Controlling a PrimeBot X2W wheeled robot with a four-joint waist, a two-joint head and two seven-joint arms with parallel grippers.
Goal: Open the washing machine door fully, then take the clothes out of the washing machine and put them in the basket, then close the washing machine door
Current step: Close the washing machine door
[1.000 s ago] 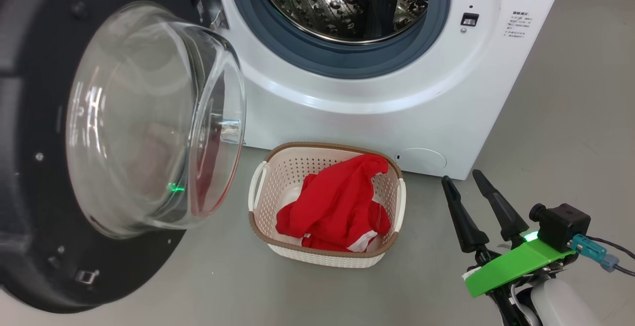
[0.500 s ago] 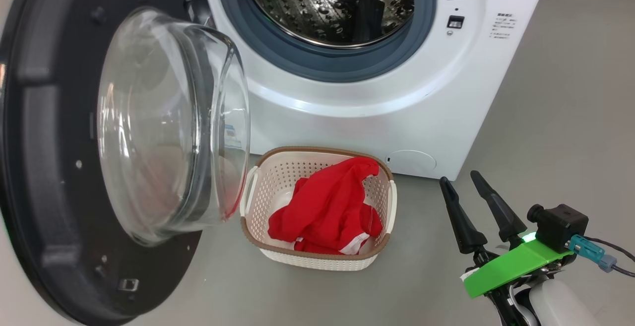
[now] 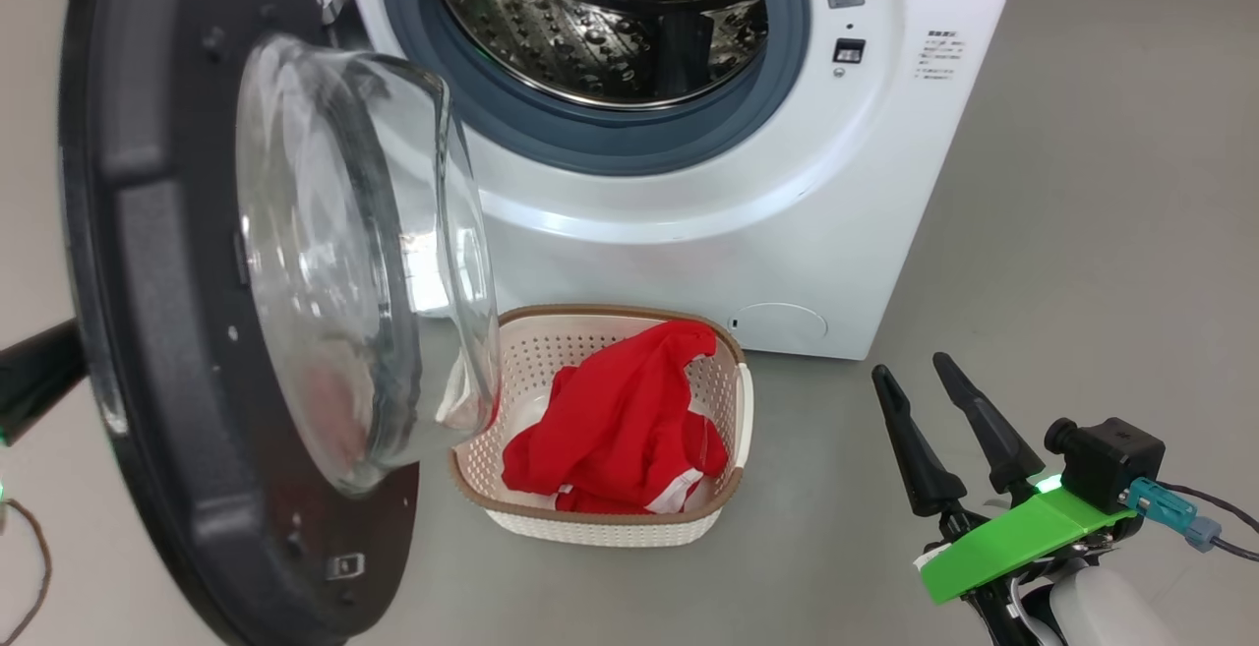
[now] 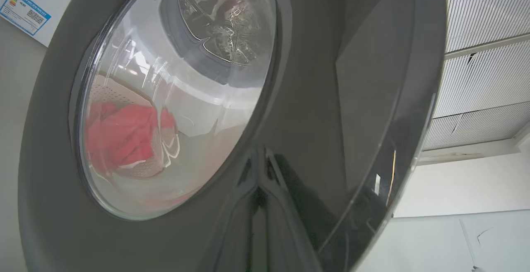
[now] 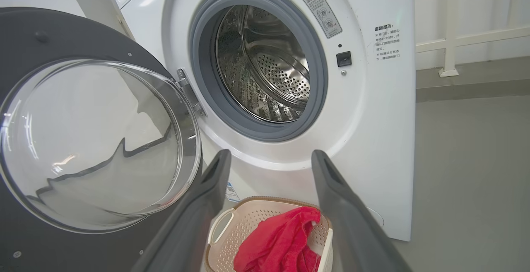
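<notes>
**Surroundings.** Grey floor (image 3: 1082,233), smooth and matt. Washing machine (image 3: 689,233): white box, glossy front, standing on the floor. Its round mouth is lined with a grey rubber gasket (image 3: 610,145) around a perforated steel drum (image 3: 600,17); no cloth can be seen in the drum. Small blue label (image 4: 25,11) at a lower corner of the front.

**Door** (image 3: 148,331). Wide black round rim, hinged on the machine's left and swung out partway. Its bulging clear glass bowl (image 3: 364,253) faces the mouth and covers the left end of the basket in the head view.

**Basket** (image 3: 600,528). Cream perforated plastic, rounded rectangle, brown woven-look rim, white side handles. It sits on the floor just before the foot of the machine, below the mouth.

**Clothes** (image 3: 610,420). Bright red soft fabric with white trim, crumpled inside the basket.

**Right pincer** (image 3: 909,365). Two long dark tapered fingers spread wide, holding nothing, above the floor to the right of the basket and apart from it. A green bracket (image 3: 1023,538), black camera (image 3: 1111,454) and cable (image 3: 1210,518) sit behind it.

**Left pincer** (image 4: 265,189). Fingers closed together, holding nothing, close against the glossy outer face of the door; contact cannot be judged.
</notes>
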